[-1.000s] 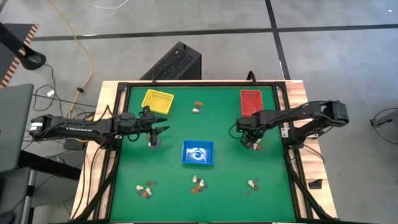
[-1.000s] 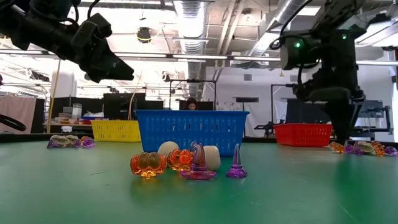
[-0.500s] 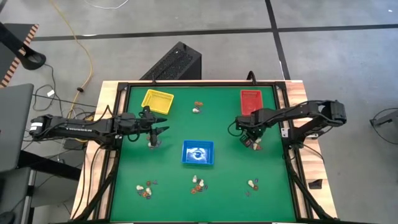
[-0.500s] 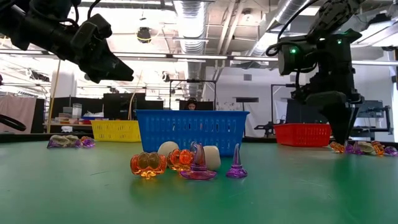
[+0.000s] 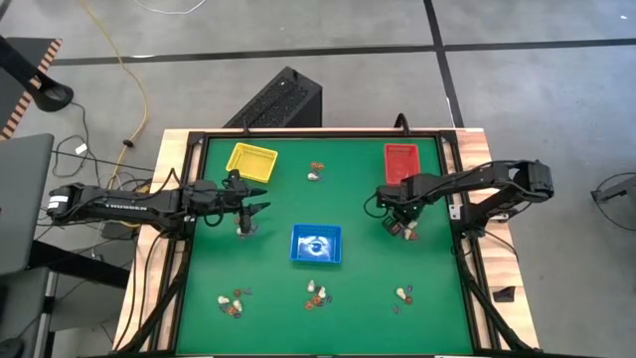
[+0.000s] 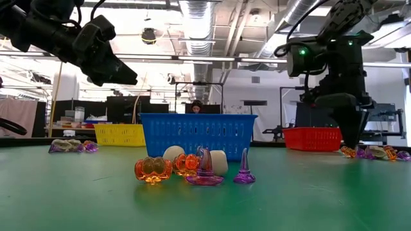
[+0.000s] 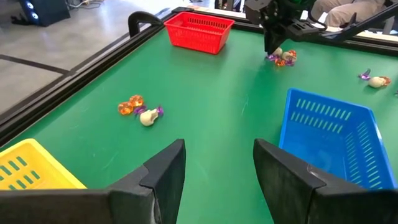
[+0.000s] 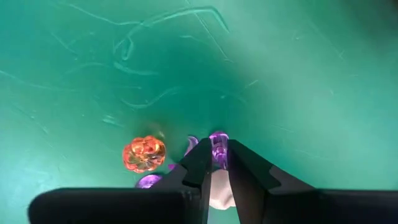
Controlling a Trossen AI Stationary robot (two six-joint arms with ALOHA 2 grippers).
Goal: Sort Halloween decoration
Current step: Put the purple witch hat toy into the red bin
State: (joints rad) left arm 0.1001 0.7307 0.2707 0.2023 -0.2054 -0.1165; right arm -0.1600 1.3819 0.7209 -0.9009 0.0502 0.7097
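Purple plastic shows between the two dark fingers of the right gripper. The fingers stand close together, pinching a small purple trinket right at their tips. Just beside it lie an orange pumpkin and another bit of purple, and a whitish piece sits low between the fingers. From above, this gripper points down at a little pile of trinkets on the green table, near the red tray.

More trinkets lie in small groups around the table. One group is between the yellow tray and the red tray. Three more groups lie along the near side: one on the left, one below the blue tray, and one on the right. From table height, the middle group shows orange pumpkins, purple witch hats and whitish pieces in front of the blue tray.

The left gripper hangs over the table just below the yellow tray, above a small group of trinkets. Its fingers are partly open with nothing between them.
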